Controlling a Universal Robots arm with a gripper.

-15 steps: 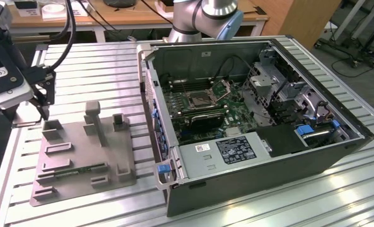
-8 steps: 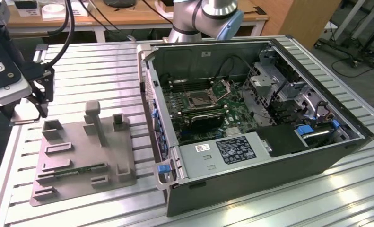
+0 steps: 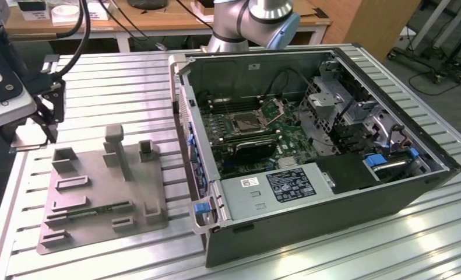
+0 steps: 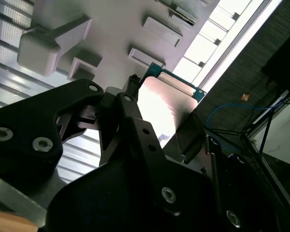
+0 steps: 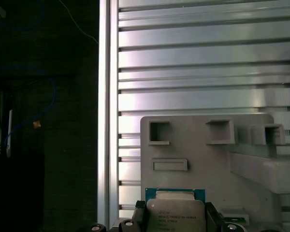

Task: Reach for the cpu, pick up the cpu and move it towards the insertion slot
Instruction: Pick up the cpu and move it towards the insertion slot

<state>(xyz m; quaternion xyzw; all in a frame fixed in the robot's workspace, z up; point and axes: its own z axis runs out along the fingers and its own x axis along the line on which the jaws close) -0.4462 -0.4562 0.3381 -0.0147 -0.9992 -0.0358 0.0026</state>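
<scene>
My gripper (image 3: 32,135) hangs at the exterior view's left, shut on the cpu (image 3: 28,137), a small flat square chip with a silvery top. It holds the chip above the slatted table, just beyond the far left corner of the grey tray (image 3: 98,192). In both wrist views the cpu (image 4: 157,104) (image 5: 175,211) sits between the black fingers (image 4: 128,104) (image 5: 137,220), clear of the tray (image 5: 193,159) below. The insertion slot (image 3: 247,121), a silver-framed socket with its latch raised, lies on the green board inside the open computer case, near the exterior view's middle.
The open computer case (image 3: 308,192) has a raised side wall (image 3: 185,116) between the gripper and the socket. Upright posts (image 3: 115,143) stand on the tray, and a green memory stick (image 3: 90,211) lies in it. The table's edge (image 5: 104,121) runs beside a dark floor.
</scene>
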